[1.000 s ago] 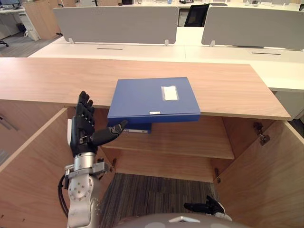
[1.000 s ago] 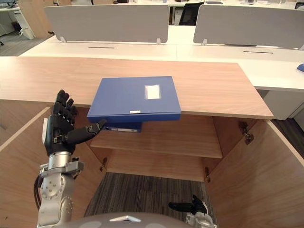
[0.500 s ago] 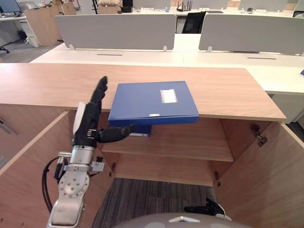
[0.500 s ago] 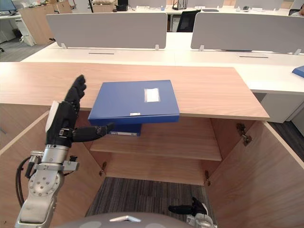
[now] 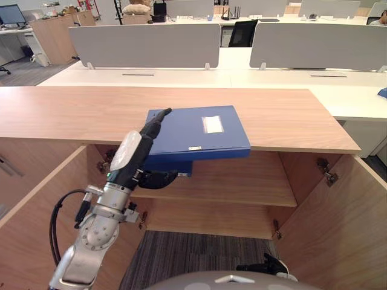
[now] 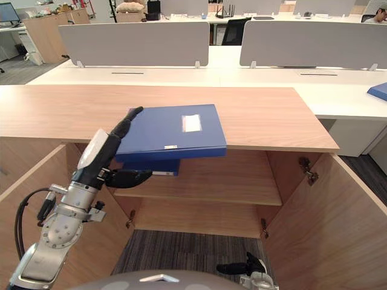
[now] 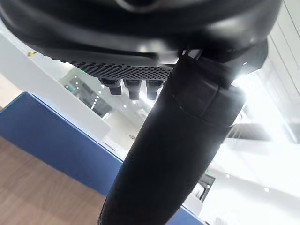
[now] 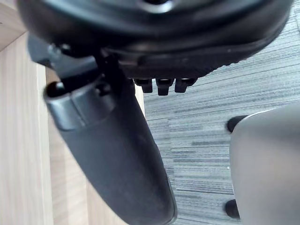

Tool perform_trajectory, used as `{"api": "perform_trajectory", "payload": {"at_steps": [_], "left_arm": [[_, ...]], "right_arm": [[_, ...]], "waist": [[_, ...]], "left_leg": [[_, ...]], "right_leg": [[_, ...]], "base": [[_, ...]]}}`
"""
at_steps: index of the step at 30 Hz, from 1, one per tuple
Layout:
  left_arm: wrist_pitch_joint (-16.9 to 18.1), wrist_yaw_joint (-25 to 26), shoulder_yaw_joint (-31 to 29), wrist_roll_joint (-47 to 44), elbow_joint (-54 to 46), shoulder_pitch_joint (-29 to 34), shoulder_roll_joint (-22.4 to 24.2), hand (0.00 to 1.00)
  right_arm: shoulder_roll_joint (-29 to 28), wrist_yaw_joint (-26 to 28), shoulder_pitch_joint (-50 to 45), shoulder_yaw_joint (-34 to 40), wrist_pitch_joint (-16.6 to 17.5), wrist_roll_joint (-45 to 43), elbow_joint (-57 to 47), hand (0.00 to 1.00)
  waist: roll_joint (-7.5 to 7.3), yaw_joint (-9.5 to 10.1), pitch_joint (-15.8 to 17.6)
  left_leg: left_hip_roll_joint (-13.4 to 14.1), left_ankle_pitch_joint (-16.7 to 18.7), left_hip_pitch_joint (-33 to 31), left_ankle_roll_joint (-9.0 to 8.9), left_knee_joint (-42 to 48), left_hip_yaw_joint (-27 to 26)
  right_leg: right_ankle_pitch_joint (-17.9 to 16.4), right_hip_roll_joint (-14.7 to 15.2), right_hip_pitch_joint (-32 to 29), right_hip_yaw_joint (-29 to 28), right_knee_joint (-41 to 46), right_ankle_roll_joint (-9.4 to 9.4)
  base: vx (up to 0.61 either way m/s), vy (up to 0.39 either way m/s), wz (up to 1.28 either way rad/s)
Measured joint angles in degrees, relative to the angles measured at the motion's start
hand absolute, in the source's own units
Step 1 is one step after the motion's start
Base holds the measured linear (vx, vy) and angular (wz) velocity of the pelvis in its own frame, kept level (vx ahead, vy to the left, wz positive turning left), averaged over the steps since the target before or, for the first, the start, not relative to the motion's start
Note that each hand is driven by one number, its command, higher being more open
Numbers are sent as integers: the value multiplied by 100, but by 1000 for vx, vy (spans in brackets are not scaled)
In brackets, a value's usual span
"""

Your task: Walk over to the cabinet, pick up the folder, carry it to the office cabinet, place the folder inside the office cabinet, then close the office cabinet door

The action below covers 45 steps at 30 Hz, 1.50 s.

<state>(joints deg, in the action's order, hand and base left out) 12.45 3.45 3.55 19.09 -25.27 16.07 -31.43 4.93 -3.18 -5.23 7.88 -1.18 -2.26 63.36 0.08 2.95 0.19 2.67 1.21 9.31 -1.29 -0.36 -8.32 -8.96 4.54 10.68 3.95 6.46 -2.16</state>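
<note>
Blue folder (image 5: 199, 130) on cabinet top (image 5: 72, 112) | my L hand (image 5: 130, 160) now tipped fwd over its corner, open, thumb beneath | pinch pending

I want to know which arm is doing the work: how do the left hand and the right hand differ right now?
The left hand is up at the cabinet top; the right hand hangs low over the carpet. The left hand's fingers reach straight over the blue folder, with its thumb under the folder's edge; the right hand is far from the folder. Both hands are dark.
</note>
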Motion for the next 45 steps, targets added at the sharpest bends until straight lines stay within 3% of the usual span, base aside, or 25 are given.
{"api": "perform_trajectory", "payload": {"at_steps": [7, 14, 30, 41, 42, 45], "left_arm": [[130, 415, 205, 829, -12, -197, 86, 100], [78, 923, 261, 1487, -12, -218, 555, 100], [56, 869, 658, 1773, 213, -233, 717, 100], [-276, 863, 653, 2238, 926, -331, 696, 100], [-309, 876, 652, 2367, 927, -362, 696, 0], [-378, 935, 649, 2591, 933, -366, 725, 0]], "right_arm": [[24, -62, 31, -2, 6, -3, 76, 100], [142, -121, 44, -12, 15, -3, 270, 100], [230, -128, -221, -14, -17, 1, 380, 100], [245, -127, -213, -13, -33, 4, 261, 100], [246, -126, -212, -13, -32, 3, 258, 100], [246, -126, -211, -12, -32, 3, 254, 100]], "waist": [[-1, -24, -2], [-13, -23, -2], [-9, -102, 12], [28, -160, 146], [30, -165, 151], [32, -198, 152]], "left_leg": [[-3, 0, 59, 0, -13, -3], [-6, 1, 62, 0, -29, -10], [-6, -39, 216, -7, -255, -101], [-22, -100, 291, -12, -462, -84], [-22, -100, 291, -12, -462, -84], [-21, -99, 293, -12, -463, -85]], "right_leg": [[-1, -1, 46, -25, -24, 0], [0, -2, 49, -42, -54, -1], [2, -21, 48, -151, -88, -5], [11, -28, 68, -136, -180, 3], [12, -28, 68, -137, -180, 4], [15, -26, 67, -136, -179, 8]], "base": [[0, 0, 0], [0, 0, 0], [-4, -1, -4], [0, 0, 0], [0, 0, 0], [-23, -13, 0]]}}
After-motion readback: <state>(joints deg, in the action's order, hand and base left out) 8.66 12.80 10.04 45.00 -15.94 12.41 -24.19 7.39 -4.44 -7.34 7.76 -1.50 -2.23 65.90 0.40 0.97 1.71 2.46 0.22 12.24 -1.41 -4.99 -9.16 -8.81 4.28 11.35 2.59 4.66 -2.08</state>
